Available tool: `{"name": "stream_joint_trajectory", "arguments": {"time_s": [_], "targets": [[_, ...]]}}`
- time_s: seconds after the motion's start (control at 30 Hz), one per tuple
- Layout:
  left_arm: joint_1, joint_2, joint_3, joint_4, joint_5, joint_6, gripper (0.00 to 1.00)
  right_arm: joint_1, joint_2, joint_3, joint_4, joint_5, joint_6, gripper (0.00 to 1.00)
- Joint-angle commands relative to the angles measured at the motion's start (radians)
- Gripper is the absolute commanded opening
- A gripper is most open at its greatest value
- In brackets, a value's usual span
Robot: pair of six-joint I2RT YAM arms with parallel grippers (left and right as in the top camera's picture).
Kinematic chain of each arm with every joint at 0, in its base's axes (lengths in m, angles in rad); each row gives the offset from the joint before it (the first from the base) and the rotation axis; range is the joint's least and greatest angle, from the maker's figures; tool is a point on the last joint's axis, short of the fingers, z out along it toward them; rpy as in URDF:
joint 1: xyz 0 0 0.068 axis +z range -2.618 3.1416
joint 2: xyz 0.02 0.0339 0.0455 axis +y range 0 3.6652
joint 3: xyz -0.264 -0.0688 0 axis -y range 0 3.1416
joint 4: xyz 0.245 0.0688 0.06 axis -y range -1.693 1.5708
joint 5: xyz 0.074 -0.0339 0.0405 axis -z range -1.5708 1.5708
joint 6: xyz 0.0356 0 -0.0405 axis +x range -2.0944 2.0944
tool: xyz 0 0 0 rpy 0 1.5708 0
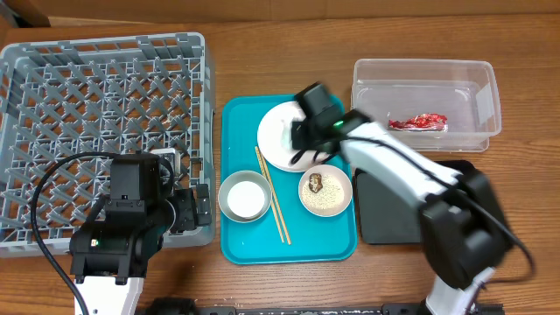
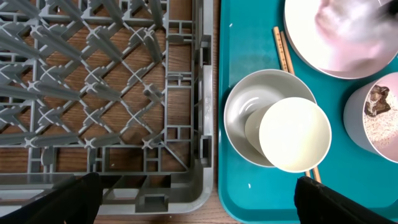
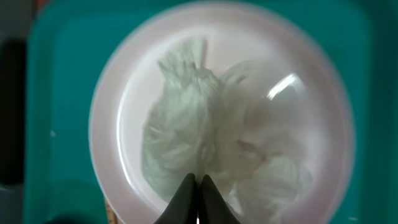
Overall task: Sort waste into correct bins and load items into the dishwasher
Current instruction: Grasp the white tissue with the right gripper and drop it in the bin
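My right gripper (image 1: 305, 131) (image 3: 198, 180) is shut on the lower edge of the crumpled white paper wad (image 3: 186, 118), just over the round pale plate (image 1: 273, 133) (image 3: 109, 118); the wad is hidden under the gripper from overhead. The red wrapper (image 1: 418, 122) lies in the clear tub (image 1: 424, 66). The black tray (image 1: 385, 210) is beside my right arm. The small white cup (image 2: 293, 134) sits in the grey bowl (image 2: 239, 115) (image 1: 243, 194). The pinkish bowl (image 1: 325, 191) (image 2: 380, 127) holds rice and a brown lump (image 2: 377, 99). Chopsticks (image 1: 271, 206) lie between the bowls. My left gripper (image 1: 188, 210) (image 2: 199, 205) is open and empty at the dish rack (image 1: 105, 87) corner.
The plate, bowls and chopsticks all rest on a flat teal tray (image 1: 289, 247) (image 2: 261, 193) between the rack and the black tray. The rack's near right corner (image 2: 186, 180) lies right below my left gripper. A black cable (image 1: 52, 175) loops over the rack.
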Motion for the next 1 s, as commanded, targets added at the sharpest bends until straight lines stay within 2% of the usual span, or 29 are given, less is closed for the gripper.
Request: {"name": "stream_joint_trajectory", "arguments": {"time_s": [0.0, 0.2, 0.5, 0.53, 0.57, 0.6, 0.63, 0.67, 0.8, 0.9, 0.97], "targets": [[-0.006, -0.003, 0.024, 0.001, -0.006, -0.011, 1.0, -0.073, -0.172, 0.063, -0.014, 0.035, 0.002, 0.04], [-0.006, -0.003, 0.024, 0.002, -0.006, -0.011, 1.0, -0.206, -0.293, 0.063, -0.093, 0.104, 0.002, 0.04], [-0.006, -0.003, 0.024, 0.012, -0.005, -0.011, 1.0, -0.365, -0.269, 0.054, -0.135, 0.24, 0.025, 0.05], [-0.006, -0.003, 0.024, 0.012, -0.005, -0.011, 1.0, -0.377, -0.264, 0.054, -0.136, 0.238, 0.025, 0.15], [-0.006, -0.003, 0.024, 0.012, -0.005, -0.011, 1.0, -0.384, -0.261, 0.054, -0.136, 0.235, 0.024, 0.38], [-0.006, -0.003, 0.024, 0.012, -0.005, -0.011, 1.0, -0.389, -0.261, 0.054, -0.135, 0.228, 0.024, 0.56], [-0.006, -0.003, 0.024, 0.012, -0.005, -0.011, 1.0, -0.39, -0.261, 0.054, -0.135, 0.221, 0.023, 0.67], [-0.006, -0.003, 0.024, 0.012, -0.005, -0.011, 1.0, -0.389, -0.262, 0.056, -0.136, 0.221, 0.014, 0.72], [-0.006, -0.003, 0.024, 0.011, -0.005, -0.011, 1.0, -0.389, -0.295, 0.066, -0.167, 0.15, -0.052, 0.74], [-0.006, -0.003, 0.024, 0.012, -0.005, -0.011, 1.0, -0.389, -0.347, 0.082, -0.237, 0.074, -0.052, 0.79], [-0.006, -0.003, 0.024, 0.012, -0.006, -0.011, 1.0, -0.389, -0.396, 0.084, -0.318, 0.0, -0.056, 0.86]]}}
